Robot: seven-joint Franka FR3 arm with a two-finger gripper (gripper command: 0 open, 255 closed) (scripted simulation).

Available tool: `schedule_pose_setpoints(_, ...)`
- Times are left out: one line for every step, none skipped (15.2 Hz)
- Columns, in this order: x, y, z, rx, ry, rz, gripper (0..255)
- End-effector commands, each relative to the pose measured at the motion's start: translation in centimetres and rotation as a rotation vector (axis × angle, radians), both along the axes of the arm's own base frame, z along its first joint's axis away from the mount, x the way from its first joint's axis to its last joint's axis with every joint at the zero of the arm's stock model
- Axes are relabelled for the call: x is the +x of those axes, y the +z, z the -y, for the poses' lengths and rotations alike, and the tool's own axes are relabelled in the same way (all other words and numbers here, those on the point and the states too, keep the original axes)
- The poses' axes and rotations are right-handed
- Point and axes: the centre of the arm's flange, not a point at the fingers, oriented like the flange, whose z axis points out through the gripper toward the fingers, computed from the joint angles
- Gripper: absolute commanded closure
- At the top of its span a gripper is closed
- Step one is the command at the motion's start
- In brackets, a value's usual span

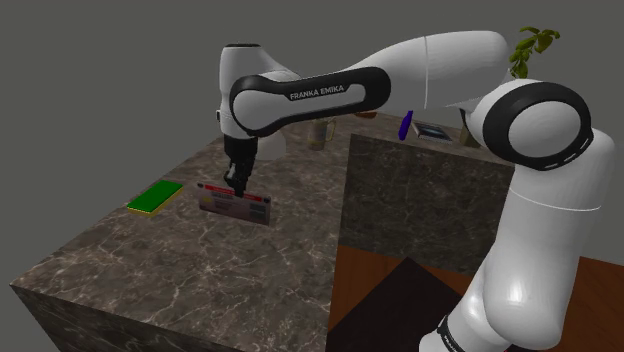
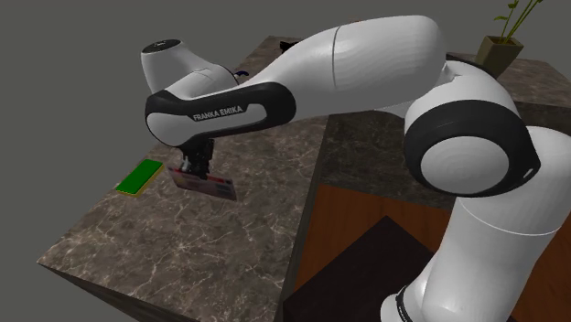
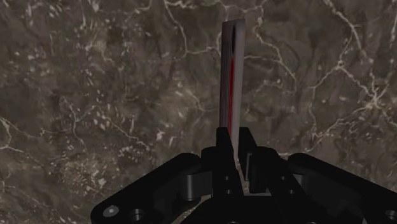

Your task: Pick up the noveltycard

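The novelty card [image 1: 238,203] is a flat pink-grey card with a red band along its top edge, standing on its long edge on the dark marble counter [image 1: 150,270]. My black gripper [image 1: 237,183] comes down on its upper edge and is shut on it. From the second exterior view, the card [image 2: 205,184] hangs tilted below the gripper [image 2: 196,168]. In the wrist view the card [image 3: 230,83] appears edge-on, a thin grey strip with a red stripe, clasped between the two fingers [image 3: 224,143] at its near end.
A flat green pad [image 1: 155,197] lies on the counter beside the card, toward the shoulder view's left. Cups and a blue object [image 1: 404,125] stand at the far side. The counter turns to the right at its far end, showing a dark front side. A plant [image 1: 528,50] stands behind.
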Motion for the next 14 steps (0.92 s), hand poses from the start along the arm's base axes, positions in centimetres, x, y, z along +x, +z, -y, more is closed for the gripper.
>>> schedule_pose_setpoints(-0.1,0.9,0.0,0.000,0.000,0.000,255)
schedule_pose_setpoints(-0.1,1.5,0.0,0.000,0.000,0.000,255)
schedule_pose_setpoints(-0.1,2.0,0.0,0.000,0.000,0.000,255)
schedule_pose_setpoints(-0.1,2.5,0.0,0.000,0.000,0.000,255)
schedule_pose_setpoints(-0.1,3.0,0.0,0.000,0.000,0.000,255)
schedule_pose_setpoints(-0.1,3.6,0.0,0.000,0.000,0.000,255)
schedule_pose_setpoints(-0.1,4.1,0.0,0.000,0.000,0.000,255)
schedule_pose_setpoints(-0.1,4.6,0.0,0.000,0.000,0.000,255)
schedule_pose_setpoints(-0.1,5.2,0.0,0.000,0.000,0.000,255)
schedule_pose_setpoints(-0.1,5.7,0.0,0.000,0.000,0.000,255)
schedule_pose_setpoints(-0.1,6.2,0.0,0.000,0.000,0.000,255)
schedule_pose_setpoints(-0.1,6.7,0.0,0.000,0.000,0.000,255)
schedule_pose_setpoints(-0.1,7.3,0.0,0.000,0.000,0.000,255)
schedule_pose_setpoints(-0.1,7.3,0.0,0.000,0.000,0.000,255)
